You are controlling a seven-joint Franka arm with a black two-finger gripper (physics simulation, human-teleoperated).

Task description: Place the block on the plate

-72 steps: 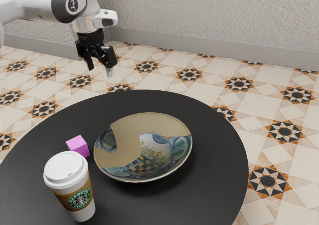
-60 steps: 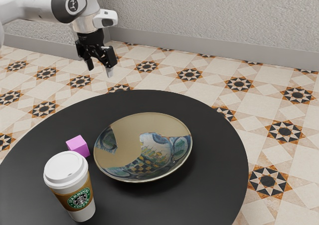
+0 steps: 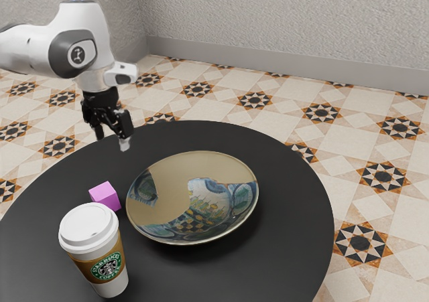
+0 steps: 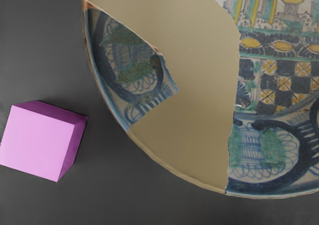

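My gripper (image 3: 112,141) hangs above the table's far left edge in the exterior view, open, its two fingers apart with nothing between them. The pink block (image 3: 105,197) rests on the black table, beside the plate (image 3: 175,181) and apart from it, behind the cup. The wide plate has a tan area and a blue, green and yellow painted pattern. From the wrist view, the block (image 4: 37,141) lies on the dark tabletop, with a gap between it and the rim of the plate (image 4: 194,85).
A white-lidded coffee cup (image 3: 100,255) stands upright close to the block, toward the exterior view's bottom. The round black table (image 3: 285,262) has its curved edge toward the exterior view's right. Patterned floor tiles and a pale wall lie beyond.
My hand has moved down and toward the exterior view's left, nearer to the tabletop. Block, plate and cup stand where they were.
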